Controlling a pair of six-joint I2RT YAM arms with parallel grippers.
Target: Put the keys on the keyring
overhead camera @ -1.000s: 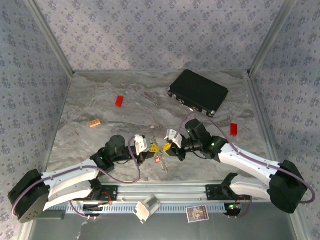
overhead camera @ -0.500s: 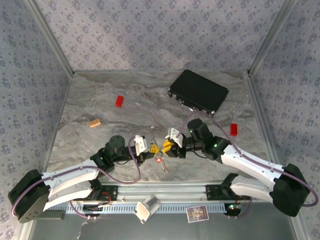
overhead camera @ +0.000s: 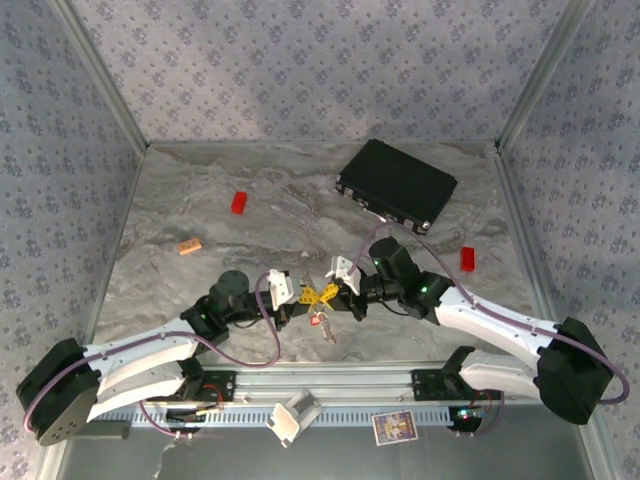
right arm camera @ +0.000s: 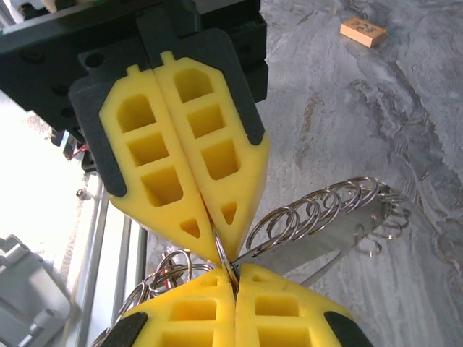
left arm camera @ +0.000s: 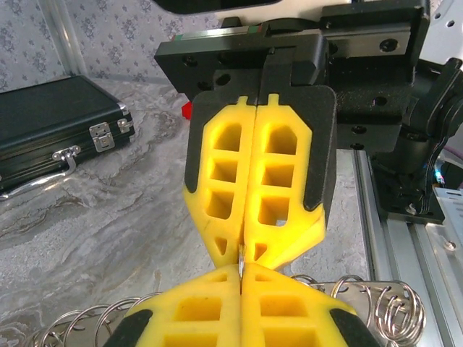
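Observation:
My left gripper (overhead camera: 304,296) and right gripper (overhead camera: 330,293) meet tip to tip near the table's front middle. Both are shut on the same thin silvery loop of the keyring (left arm camera: 240,257). In the left wrist view my left gripper (left arm camera: 241,272) pinches that loop, and the right one's yellow fingers (left arm camera: 289,173) press in from above. In the right wrist view my right gripper (right arm camera: 234,275) grips the loop (right arm camera: 223,259) against the left one's fingers (right arm camera: 155,148). More of the keyring's silvery rings (right arm camera: 329,206) trail over the table. A key with a red head (overhead camera: 316,320) dangles just below the grippers.
A flat black case (overhead camera: 396,185) lies at the back right. Two red blocks (overhead camera: 239,202) (overhead camera: 467,259) and a tan-orange block (overhead camera: 190,245) lie scattered on the marble top. The aluminium rail (overhead camera: 340,385) with the arm bases runs along the near edge.
The right gripper opened briefly, shifted slightly left and shut again on the loop against the left gripper's tips. The left arm held still.

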